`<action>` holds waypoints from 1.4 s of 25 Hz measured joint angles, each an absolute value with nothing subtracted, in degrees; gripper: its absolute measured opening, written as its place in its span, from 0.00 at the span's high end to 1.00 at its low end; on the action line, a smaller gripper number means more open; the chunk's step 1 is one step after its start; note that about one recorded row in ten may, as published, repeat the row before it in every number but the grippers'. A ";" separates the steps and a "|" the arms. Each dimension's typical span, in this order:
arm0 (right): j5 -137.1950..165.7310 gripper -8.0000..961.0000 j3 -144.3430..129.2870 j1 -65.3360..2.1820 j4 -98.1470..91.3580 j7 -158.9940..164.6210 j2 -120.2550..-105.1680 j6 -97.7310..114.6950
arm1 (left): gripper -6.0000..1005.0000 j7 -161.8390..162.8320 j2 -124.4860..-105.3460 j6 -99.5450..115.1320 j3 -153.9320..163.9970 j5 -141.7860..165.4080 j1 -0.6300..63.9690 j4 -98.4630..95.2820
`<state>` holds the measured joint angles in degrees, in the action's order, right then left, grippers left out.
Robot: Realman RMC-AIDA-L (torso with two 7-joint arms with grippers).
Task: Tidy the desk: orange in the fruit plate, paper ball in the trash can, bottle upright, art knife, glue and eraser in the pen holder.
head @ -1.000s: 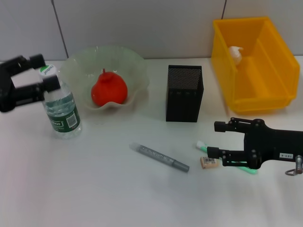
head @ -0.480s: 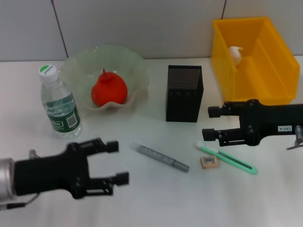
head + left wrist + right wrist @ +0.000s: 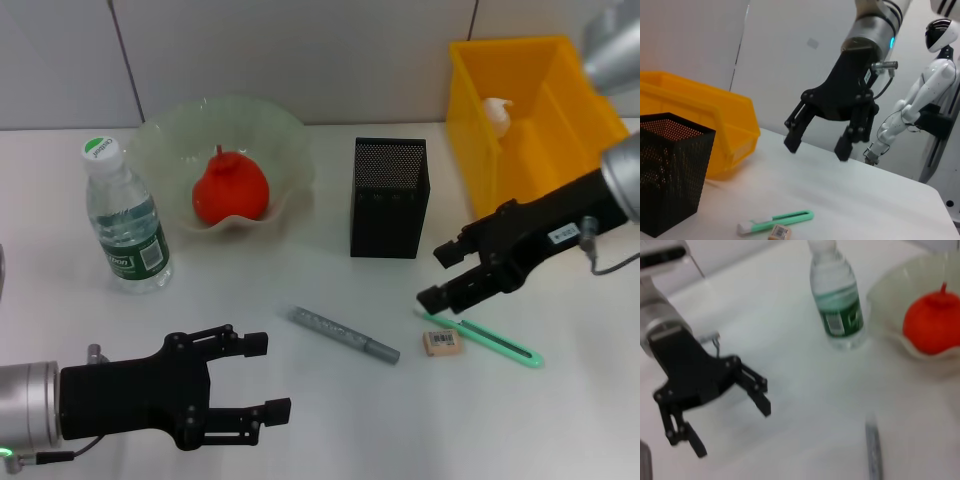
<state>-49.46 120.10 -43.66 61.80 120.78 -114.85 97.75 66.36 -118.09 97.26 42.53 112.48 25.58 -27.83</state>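
Left tool (image 3: 270, 376): nearest, low over the counter (image 3: 330, 430), fingers spread, empty. Grey glue stick (image 3: 344, 334): just beyond it, long axis running diagonally toward the eraser (image 3: 442, 342). Eraser: barcode label, unreadable. Green art knife (image 3: 480, 337): touching or just behind the eraser. Right tool (image 3: 434, 276): spread, empty, directly above the knife's capped end, the farther arm. Pen holder (image 3: 390, 198): behind. Bottle (image 3: 125, 220): upright; label unreadable.

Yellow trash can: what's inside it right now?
The trash can holds the paper ball, lying against its left wall. The floor nearest the robot is hidden behind the front wall and the right gripper, so anything there can't be seen.
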 joint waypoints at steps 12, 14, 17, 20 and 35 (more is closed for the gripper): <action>-38.77 0.21 107.62 -51.30 61.36 132.96 -115.84 93.18 | 0.14 64.96 -118.35 96.60 42.82 112.74 25.38 -27.23; -37.84 0.21 107.12 -51.58 61.29 133.08 -115.96 93.14 | 0.14 64.96 -118.35 96.60 42.82 112.74 25.38 -27.23; -35.10 0.21 103.59 -52.03 60.67 132.45 -116.29 92.23 | 0.14 64.08 -118.33 96.13 42.80 112.62 25.64 -25.94; -34.37 0.21 102.23 -52.09 59.77 131.80 -116.29 90.98 | 0.14 63.70 -118.29 95.53 42.70 112.58 25.81 -25.34; -27.52 0.21 100.69 -57.27 47.44 141.68 -118.51 80.16 | 0.14 63.90 -118.48 94.35 42.27 112.30 25.96 -24.54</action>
<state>-27.52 100.69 -57.27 47.44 141.68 -118.51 80.16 63.90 -118.48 94.35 42.27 112.30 25.96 -24.54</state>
